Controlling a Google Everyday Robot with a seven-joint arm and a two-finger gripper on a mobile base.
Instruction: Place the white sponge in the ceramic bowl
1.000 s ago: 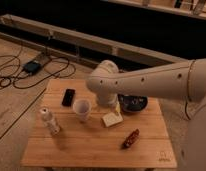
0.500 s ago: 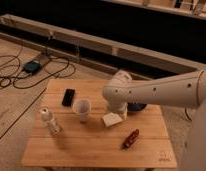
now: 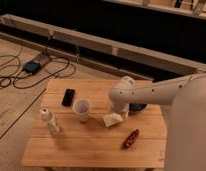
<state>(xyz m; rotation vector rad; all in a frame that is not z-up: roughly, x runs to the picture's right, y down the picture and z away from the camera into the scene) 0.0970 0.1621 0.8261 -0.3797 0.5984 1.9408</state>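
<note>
The white sponge lies on the wooden table, just right of the white cup. The ceramic bowl is dark and sits behind and to the right of the sponge; the arm hides most of it. My gripper hangs under the white arm's wrist, right beside the sponge's right end and in front of the bowl.
A white cup stands left of the sponge. A pale bottle stands at the table's left. A black phone lies behind the cup. A red-brown packet lies at the front right. Cables lie on the floor at left.
The arm has come down and a little to the right, from behind the sponge to beside the sponge's right end. The sponge, cup and bowl have not moved.
</note>
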